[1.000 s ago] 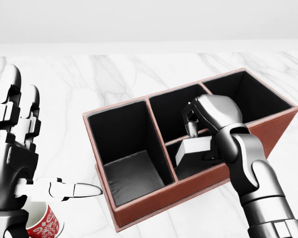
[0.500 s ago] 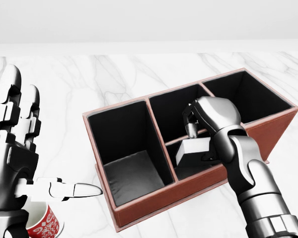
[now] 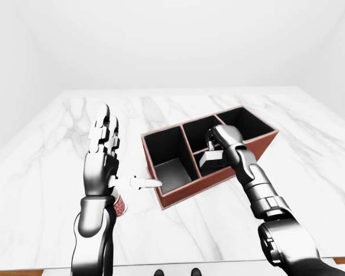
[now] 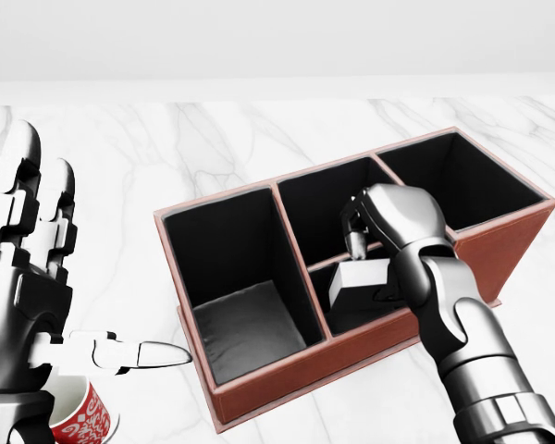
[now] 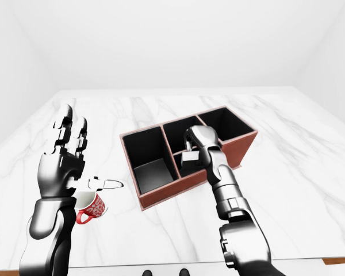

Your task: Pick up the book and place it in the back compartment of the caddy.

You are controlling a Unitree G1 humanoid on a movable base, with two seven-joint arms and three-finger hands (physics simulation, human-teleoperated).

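Book (image 4: 359,280), a pale grey block, sits tilted in the small lower middle compartment of the caddy (image 4: 287,379), directly under the right hand (image 4: 375,242), whose fingers curl down onto its upper edge; whether they truly clamp it cannot be told. Nearer the bench's (image 3: 40,172) left edge, the left hand (image 4: 37,277) stands upright with fingers spread and thumb pointing at the caddy, touching nothing. Part of the mug (image 5: 91,206), white and patterned red, peeks below that hand in the head view; the right-eye view shows the whole mug with its handle, on the bench beside the left arm
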